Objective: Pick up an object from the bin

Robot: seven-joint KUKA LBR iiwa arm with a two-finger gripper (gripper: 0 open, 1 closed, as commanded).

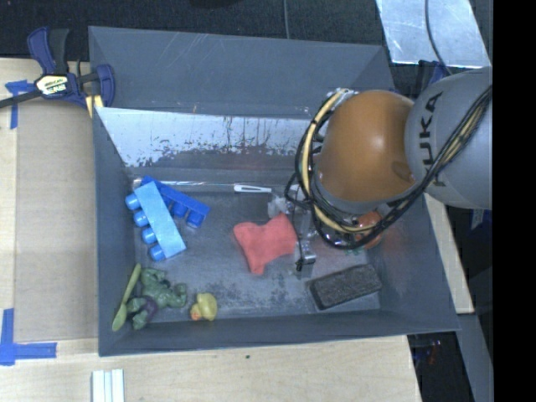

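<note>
Orange-capped wrist [364, 157] of the KUKA arm hangs over the right half of the grey bin [251, 82], hiding the floor beneath it. Its gripper [301, 249] is down at the right edge of a red crumpled lump [264, 243] lying mid-bin; whether it is open or closed on the lump cannot be told. Just to the right, a dark grey rough block [345, 285] lies near the front wall. Well to the left are 2 blue toy bricks [163, 216], a green figure [159, 291] and a small yellow toy [203, 308].
</note>
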